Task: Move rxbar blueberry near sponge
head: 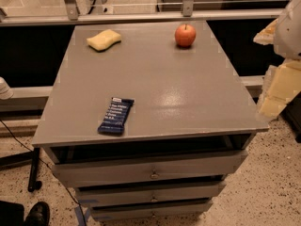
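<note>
The rxbar blueberry [115, 116], a flat dark navy bar with white text, lies near the front left edge of the grey cabinet top [155, 84]. The pale yellow sponge [103, 40] with wavy sides lies at the far left corner of the top. The bar and the sponge are far apart. My gripper [278, 86], a cream and white shape, hangs at the right edge of the view, just off the cabinet's right side and well away from both things. It holds nothing that I can see.
A red apple [185, 35] stands at the far right of the top. Below the front edge are three drawers [153, 171]. A metal rail [141, 17] runs behind the cabinet. Speckled floor lies around it, with a black stand [33, 173] at the left.
</note>
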`<state>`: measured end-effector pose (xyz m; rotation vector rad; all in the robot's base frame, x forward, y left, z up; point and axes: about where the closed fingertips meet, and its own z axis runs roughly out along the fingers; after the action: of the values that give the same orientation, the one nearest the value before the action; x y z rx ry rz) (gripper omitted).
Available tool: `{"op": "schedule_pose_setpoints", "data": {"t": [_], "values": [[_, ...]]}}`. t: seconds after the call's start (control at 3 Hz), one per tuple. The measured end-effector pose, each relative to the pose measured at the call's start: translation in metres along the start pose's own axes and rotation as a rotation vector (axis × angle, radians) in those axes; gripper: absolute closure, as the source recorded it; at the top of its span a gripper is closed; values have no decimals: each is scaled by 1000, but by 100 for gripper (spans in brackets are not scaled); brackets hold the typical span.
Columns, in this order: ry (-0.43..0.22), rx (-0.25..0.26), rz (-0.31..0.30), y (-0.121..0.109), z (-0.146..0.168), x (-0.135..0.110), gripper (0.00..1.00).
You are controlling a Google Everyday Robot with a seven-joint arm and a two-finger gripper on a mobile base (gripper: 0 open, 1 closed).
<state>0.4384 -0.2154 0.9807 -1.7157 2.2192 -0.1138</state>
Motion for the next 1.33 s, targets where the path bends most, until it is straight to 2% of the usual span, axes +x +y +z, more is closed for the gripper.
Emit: {"op": "schedule_pose_setpoints", "data": {"t": [0.33, 0.67, 1.0, 1.33], "values": [[0, 0, 0, 0, 0, 0, 0], [-42, 8, -20, -5, 17, -15, 0], [-145, 3, -60, -15, 55, -51, 0], [-272, -11, -61, -26, 96, -92, 0]]}}
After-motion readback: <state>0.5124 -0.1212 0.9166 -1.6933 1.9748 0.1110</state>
